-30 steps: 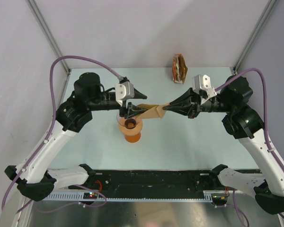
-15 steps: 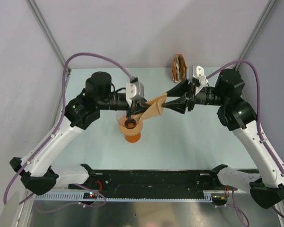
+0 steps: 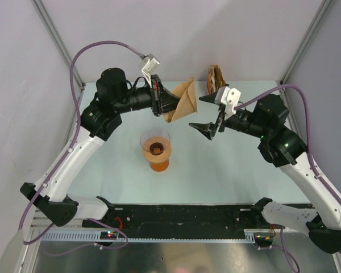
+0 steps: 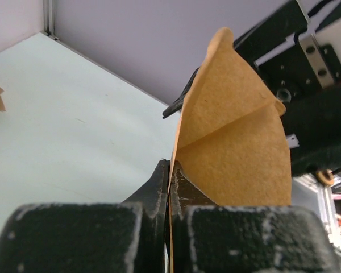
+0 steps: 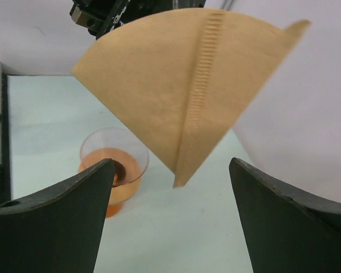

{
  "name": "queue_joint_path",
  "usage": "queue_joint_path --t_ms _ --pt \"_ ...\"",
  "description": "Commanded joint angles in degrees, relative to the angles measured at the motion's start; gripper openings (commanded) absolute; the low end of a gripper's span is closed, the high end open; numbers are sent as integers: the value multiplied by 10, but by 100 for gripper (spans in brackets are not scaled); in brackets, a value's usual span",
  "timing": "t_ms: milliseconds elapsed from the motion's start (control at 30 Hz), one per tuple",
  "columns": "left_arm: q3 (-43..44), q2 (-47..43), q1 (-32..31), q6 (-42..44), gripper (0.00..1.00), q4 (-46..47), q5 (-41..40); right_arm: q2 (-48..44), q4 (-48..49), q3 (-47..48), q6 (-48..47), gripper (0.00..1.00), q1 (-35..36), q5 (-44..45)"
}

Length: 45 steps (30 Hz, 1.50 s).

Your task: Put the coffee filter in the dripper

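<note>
The coffee filter (image 3: 182, 99), a flat tan paper cone, hangs in the air behind and to the right of the dripper (image 3: 156, 149). My left gripper (image 3: 165, 107) is shut on the filter's edge (image 4: 233, 148), the paper pinched between its fingers (image 4: 159, 182). My right gripper (image 3: 205, 113) stands open just right of the filter and does not touch it. In the right wrist view the filter (image 5: 182, 79) hangs between and beyond the spread fingers (image 5: 79, 199), its tip pointing down. The peach-orange dripper (image 5: 113, 170) stands upright on the table below.
An upright bundle of brown-and-orange papers (image 3: 215, 81) stands at the back of the table, close behind my right gripper. The grey walls and metal frame posts (image 3: 57, 40) close in the back corners. The arms' bases sit on a black rail (image 3: 182, 216) at the near edge.
My right gripper let go of the filter and opened wide, moving toward the back of the table. My left gripper shut on the filter and lifted it up and back, away from the dripper.
</note>
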Motion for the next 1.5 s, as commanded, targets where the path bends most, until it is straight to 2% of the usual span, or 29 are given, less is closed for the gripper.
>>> queue_joint_path --t_ms 0,167,500,767,900,1100,1267,1367,1467 --pt "30 6 5 -75 0 33 -10 15 64 -4 -94 89 53 160" --pt "27 8 5 -76 0 34 -7 28 92 -4 -131 86 77 186" --pt "26 8 1 -68 0 34 -6 23 78 -4 -160 60 87 158" --pt "31 15 1 -68 0 34 0 13 62 -5 -163 49 87 138" --pt "36 20 1 -70 4 34 10 13 63 -4 -162 45 86 135" --pt "36 20 1 -63 17 34 15 11 57 -5 -161 39 82 120" --pt "34 8 7 -33 48 34 9 8 46 -5 -155 37 75 102" --pt "38 -9 35 1 70 35 15 2 26 -4 -141 36 65 77" --pt "41 -34 75 78 81 38 57 -6 0 -4 -122 33 50 46"
